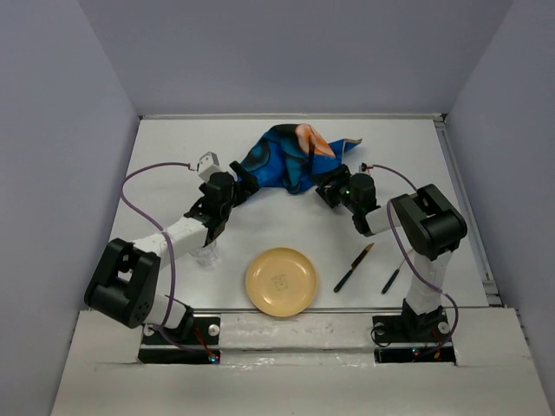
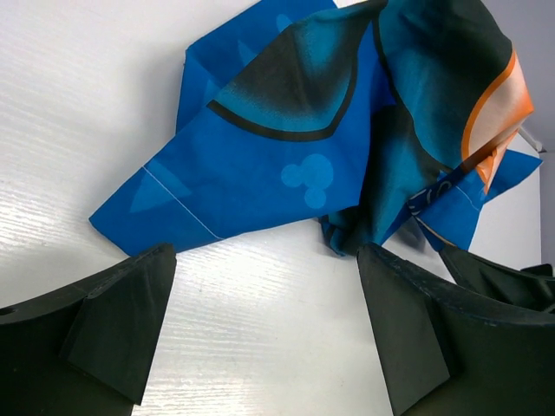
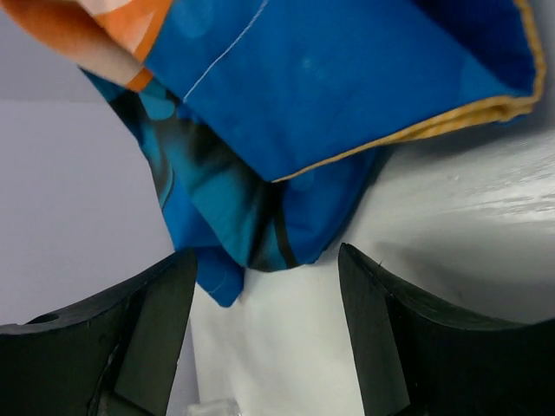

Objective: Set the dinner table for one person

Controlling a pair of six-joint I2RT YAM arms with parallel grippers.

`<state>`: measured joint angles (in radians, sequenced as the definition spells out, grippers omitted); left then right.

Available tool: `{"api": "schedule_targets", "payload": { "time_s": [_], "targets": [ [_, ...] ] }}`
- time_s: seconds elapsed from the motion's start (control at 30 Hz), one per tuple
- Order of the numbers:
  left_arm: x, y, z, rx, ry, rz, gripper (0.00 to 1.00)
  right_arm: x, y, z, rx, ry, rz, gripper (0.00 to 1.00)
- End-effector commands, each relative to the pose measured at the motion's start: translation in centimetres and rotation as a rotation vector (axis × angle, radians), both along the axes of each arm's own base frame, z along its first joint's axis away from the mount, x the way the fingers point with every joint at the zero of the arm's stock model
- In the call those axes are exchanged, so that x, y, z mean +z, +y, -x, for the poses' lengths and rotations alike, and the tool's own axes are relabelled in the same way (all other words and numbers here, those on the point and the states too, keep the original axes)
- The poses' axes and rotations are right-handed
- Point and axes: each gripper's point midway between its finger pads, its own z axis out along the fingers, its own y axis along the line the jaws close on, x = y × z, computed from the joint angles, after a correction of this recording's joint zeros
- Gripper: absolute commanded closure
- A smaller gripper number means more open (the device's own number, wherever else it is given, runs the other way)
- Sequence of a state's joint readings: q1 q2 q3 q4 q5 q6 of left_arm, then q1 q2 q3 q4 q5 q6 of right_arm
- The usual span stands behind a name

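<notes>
The white dinner table (image 1: 173,156) carries a crumpled blue cloth placemat (image 1: 286,160) with black and orange patches at the back middle. My left gripper (image 1: 241,184) is open and empty at the cloth's left near corner. In the left wrist view the placemat (image 2: 295,156) lies just beyond the open gripper (image 2: 264,321), with bare table between the fingers. My right gripper (image 1: 328,189) is open and empty at the cloth's right near edge. In the right wrist view the placemat (image 3: 303,130) hangs just ahead of the open gripper (image 3: 264,329).
A yellow plate (image 1: 280,282) sits near the front middle. Two dark-handled utensils (image 1: 354,268) (image 1: 392,279) lie to its right. A clear glass (image 1: 206,254) stands under the left arm, left of the plate. Grey walls enclose the table.
</notes>
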<state>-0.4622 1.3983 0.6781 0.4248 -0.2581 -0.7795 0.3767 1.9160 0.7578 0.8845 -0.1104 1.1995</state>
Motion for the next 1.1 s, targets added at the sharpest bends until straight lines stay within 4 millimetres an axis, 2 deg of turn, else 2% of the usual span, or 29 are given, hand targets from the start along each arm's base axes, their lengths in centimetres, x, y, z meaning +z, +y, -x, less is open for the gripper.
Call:
{"api": "schedule_targets", "payload": {
  "time_s": [0.0, 0.07, 0.37, 0.63, 0.73, 0.8, 0.87, 1.07],
  "targets": [
    [1.4, 0.3, -0.5, 0.012, -0.063, 0.024, 0.04, 4.6, -0.6, -3.2, -0.116, -0.173, -0.119, 0.29],
    [1.4, 0.4, -0.5, 0.015, -0.066, 0.022, 0.04, 4.7, -0.6, -3.5, -0.114, -0.191, -0.111, 0.34],
    [0.7, 0.4, -0.2, 0.003, -0.053, 0.023, 0.04, 4.0, -0.8, -6.2, -0.184, -0.201, -0.110, 0.36],
    [0.5, 0.1, -0.3, -0.007, -0.049, 0.030, 0.05, 3.9, -1.1, -6.5, -0.203, -0.205, -0.109, 0.37],
    [0.0, 0.0, -0.2, -0.008, -0.041, 0.037, 0.05, 3.6, -1.5, -6.1, -0.221, -0.196, -0.111, 0.55],
    [-0.3, 0.1, -0.2, -0.004, -0.036, 0.036, 0.07, 3.6, -1.9, -5.9, -0.239, -0.198, -0.107, 0.62],
    [-0.4, 0.3, -0.2, 0.003, -0.034, 0.031, 0.07, 3.7, -2.2, -5.8, -0.250, -0.202, -0.102, 0.75],
    [-0.9, 0.7, 0.1, 0.015, -0.027, 0.020, 0.09, 4.7, -3.0, -5.6, -0.266, -0.232, -0.098, 0.83]
  ]
}}
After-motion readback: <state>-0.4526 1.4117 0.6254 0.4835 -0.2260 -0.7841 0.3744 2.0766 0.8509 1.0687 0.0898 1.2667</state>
